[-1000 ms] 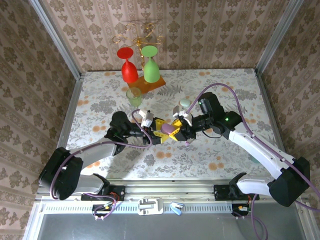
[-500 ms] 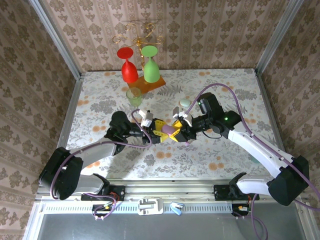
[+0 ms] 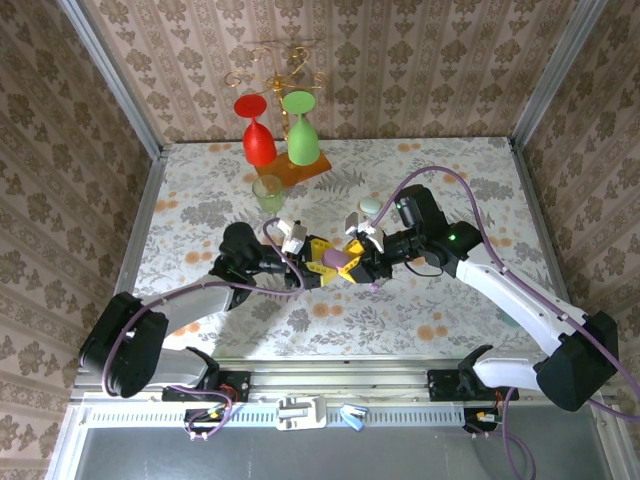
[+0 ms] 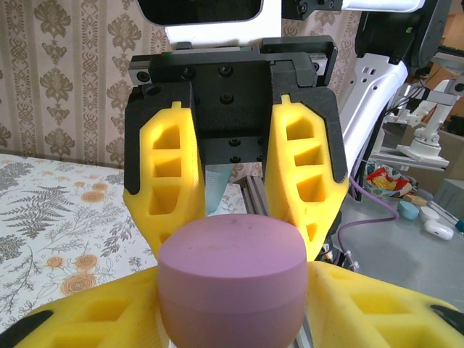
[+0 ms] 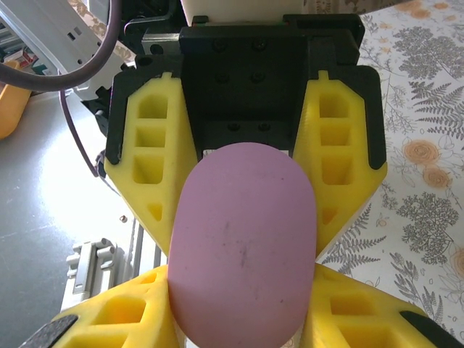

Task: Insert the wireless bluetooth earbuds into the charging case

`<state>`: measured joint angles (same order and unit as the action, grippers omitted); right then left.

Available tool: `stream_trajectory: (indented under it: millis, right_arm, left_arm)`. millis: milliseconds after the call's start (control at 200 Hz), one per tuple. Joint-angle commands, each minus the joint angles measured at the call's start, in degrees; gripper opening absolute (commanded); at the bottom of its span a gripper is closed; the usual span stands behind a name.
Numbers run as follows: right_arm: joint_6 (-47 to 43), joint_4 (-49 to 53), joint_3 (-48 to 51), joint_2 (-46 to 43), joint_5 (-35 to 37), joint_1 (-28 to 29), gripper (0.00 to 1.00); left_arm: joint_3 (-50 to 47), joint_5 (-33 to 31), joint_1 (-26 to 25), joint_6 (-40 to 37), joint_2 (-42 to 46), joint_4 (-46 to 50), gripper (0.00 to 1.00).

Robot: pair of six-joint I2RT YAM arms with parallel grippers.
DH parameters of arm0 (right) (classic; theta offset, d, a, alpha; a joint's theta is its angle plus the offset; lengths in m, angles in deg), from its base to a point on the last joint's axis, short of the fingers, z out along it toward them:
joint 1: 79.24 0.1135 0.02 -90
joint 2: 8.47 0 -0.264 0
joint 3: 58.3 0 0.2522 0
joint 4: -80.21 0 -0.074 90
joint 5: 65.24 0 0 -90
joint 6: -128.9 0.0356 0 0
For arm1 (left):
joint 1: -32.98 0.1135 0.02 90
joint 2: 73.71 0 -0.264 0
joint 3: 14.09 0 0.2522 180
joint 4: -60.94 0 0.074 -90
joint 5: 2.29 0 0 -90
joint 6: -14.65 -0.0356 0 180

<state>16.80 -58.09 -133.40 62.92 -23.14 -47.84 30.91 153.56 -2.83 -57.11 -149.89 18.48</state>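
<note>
White, flower-printed worktop (image 3: 450, 170) lies under the action, and a drop onto it is the main hazard. The lilac-purple oval plastic charging case (image 3: 336, 258) hangs in the air between the two arms, so any slip would send it down. The right gripper (image 3: 351, 261) has its yellow jaws clamped on the case's sides. The left gripper (image 3: 321, 263) meets it head-on, its yellow jaws lying along the case's other end; whether they press or merely touch cannot be told. With both pairs crowded on one small, smooth shell, a pull by one arm against the other could twist the case out of the hold. The jaws could also pinch the lid closed just when it needs lifting.

Of the containers, the red goblet (image 3: 259, 138) and green goblet (image 3: 301, 135) hang upside down from a gold wire rack (image 3: 285, 55) at the far edge, so they are probably empty. A small translucent green cup (image 3: 267, 190) stands in front of them, and its contents are too small to tell. A mint oval case (image 3: 370, 205) rests just beside the right arm's wrist. The purple case is closed, its seam plain in the left wrist view. Whether the wireless bluetooth earbuds sit inside cannot be told.
</note>
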Motion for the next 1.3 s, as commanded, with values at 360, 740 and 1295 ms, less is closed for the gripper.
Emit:
stream_trajectory:
  millis: [360, 740, 1295]
  right_arm:
    - [1.78, -2.97, 0.43, -0.90, -0.39, -0.28, 0.28]
    - [9.78, -10.54, 2.95, -2.48, 1.47, -3.22, 0.61]
    - [14.89, -16.89, 5.44, -4.59, 4.23, -5.65, 0.65]
  left_arm:
    - [0.31, 2.36, 0.11, 0.80, -0.61, -2.84, 0.24]
    - [-0.22, 2.71, 0.13, -0.34, -0.11, -3.66, 0.23]
    - [-1.18, 3.24, 0.17, -2.50, 0.11, -6.36, 0.24]
